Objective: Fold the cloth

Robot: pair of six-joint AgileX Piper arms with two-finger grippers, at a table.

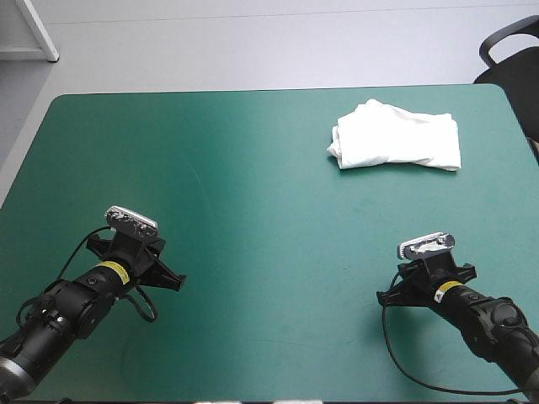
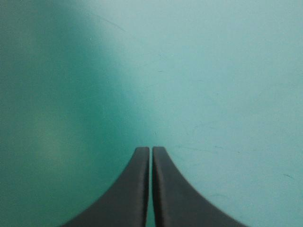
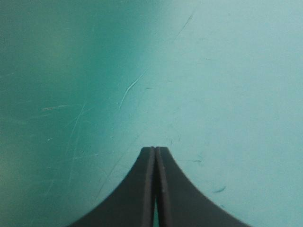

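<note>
The white T-shirt (image 1: pixel 397 136) lies as a folded bundle on the teal-green cover, at the far right of the table. My left gripper (image 2: pixel 151 149) is shut with nothing in it, low over bare cover near the front left. At the front right, my right gripper (image 3: pixel 155 149) is also shut and holds nothing, well short of the bundle. In the high view the left gripper (image 1: pixel 143 259) and the right gripper (image 1: pixel 425 278) sit under their wrists, fingers mostly hidden. Neither wrist view shows the T-shirt.
The teal-green table (image 1: pixel 253 194) stretches between the arms and the bundle. A black chair (image 1: pixel 509 55) stands beyond the far right corner. A white frame (image 1: pixel 34 29) stands beyond the far left corner.
</note>
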